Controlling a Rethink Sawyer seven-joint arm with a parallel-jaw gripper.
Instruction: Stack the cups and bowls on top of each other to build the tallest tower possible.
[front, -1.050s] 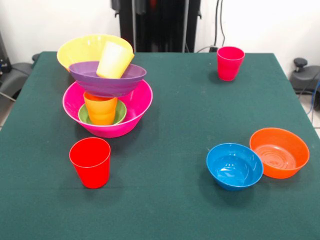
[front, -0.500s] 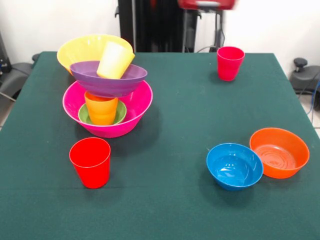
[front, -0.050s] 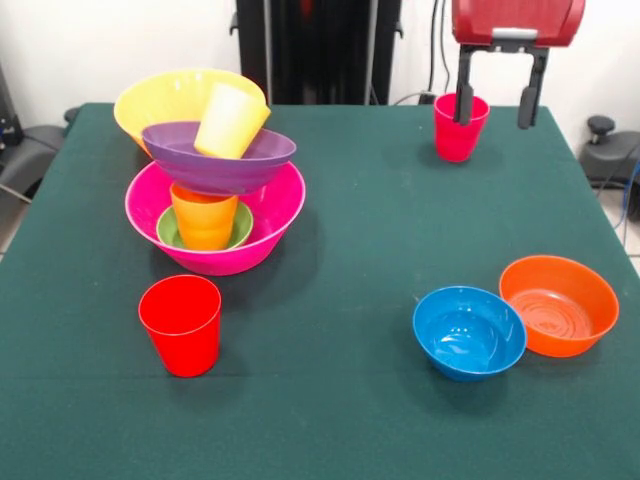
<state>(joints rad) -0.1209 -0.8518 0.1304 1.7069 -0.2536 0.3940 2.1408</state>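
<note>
front view, claw: the claw (front, -0.050s: 497, 96) hangs at the upper right of the frame under a red housing, its two dark fingers (front, -0.050s: 465, 92) spread wide apart and holding nothing. the left finger in the picture overlaps the rim of the crimson-pink cup (front, -0.050s: 460, 127); whether it touches the cup cannot be told. the other finger hangs clear to the right of it, above the worktop (front, -0.050s: 350, 300).
front view, crimson-pink cup: upright, near the far edge of the green worktop, upper right of the frame, well apart from everything else.
front view, tower: upper left to middle left of the frame. the big hot-pink bowl (front, -0.050s: 270, 225) sits on the worktop as the base. inside it lies the small green bowl (front, -0.050s: 240, 228), and the orange cup (front, -0.050s: 203, 215) stands in the green bowl. the purple bowl (front, -0.050s: 215, 160) rests over the orange cup, tilted. the yellow cup (front, -0.050s: 230, 120) leans in the purple bowl. the big orange-yellow bowl (front, -0.050s: 165, 100) sits behind, tilted toward the camera, against the purple bowl and the yellow cup.
front view, red cup: the red cup (front, -0.050s: 181, 325) stands upright on the worktop, lower left of the frame, just below the tower and apart from it.
front view, loose bowls: the blue bowl (front, -0.050s: 469, 333) and the orange bowl (front, -0.050s: 558, 305) sit upright at the lower right, side by side with rims touching, the orange one to the right and slightly higher in the frame.
</note>
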